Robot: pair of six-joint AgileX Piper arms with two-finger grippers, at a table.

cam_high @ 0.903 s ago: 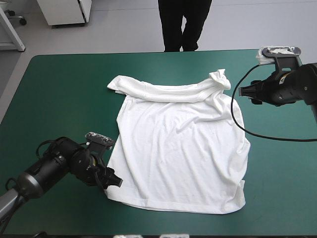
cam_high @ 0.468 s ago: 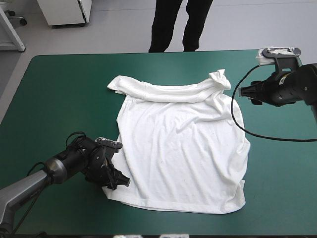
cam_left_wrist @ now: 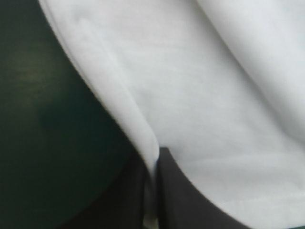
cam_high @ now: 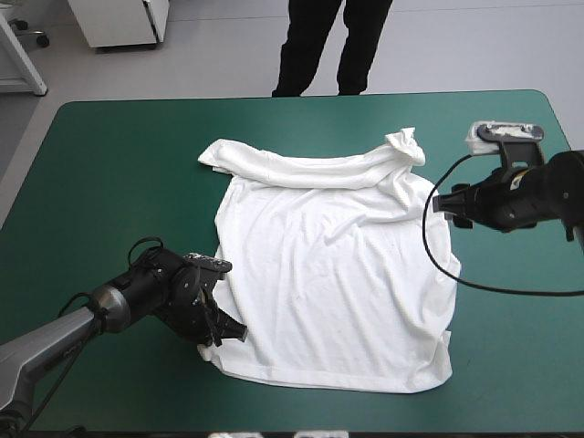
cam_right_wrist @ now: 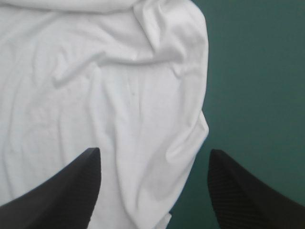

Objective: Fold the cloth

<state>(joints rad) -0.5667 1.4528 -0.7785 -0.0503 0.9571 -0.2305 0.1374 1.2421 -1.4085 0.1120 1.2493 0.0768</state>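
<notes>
Teal-green tabletop (cam_high: 109,182) fills most of the high view. The white T-shirt (cam_high: 338,274) lies spread on it a little right of the frame's centre, wrinkled but mostly flat.

Nearest, in the lower left of that frame, the left gripper (cam_high: 230,330) sits low at the shirt's near left corner. The left wrist view shows its black fingers (cam_left_wrist: 186,200) all but closed, with the edge of the T-shirt (cam_left_wrist: 200,95) pinched between them. White cloth runs on ahead of the gripper, and bare teal-green cover lies to one side.

Farther back, at the right of the high frame, the right gripper (cam_high: 442,203) points at the shirt's right edge, just beside it. In its own wrist view the right gripper (cam_right_wrist: 153,155) has its fingers (cam_right_wrist: 71,191) wide apart and gripping nothing. One finger is over the T-shirt (cam_right_wrist: 95,95) and the other over bare cover, with the cloth's rumpled edge running between them.

At the far end, in the upper middle of the high frame, the shirt is folded over in a thick band (cam_high: 310,169), with a bunched knot (cam_high: 406,144) at its right end.
</notes>
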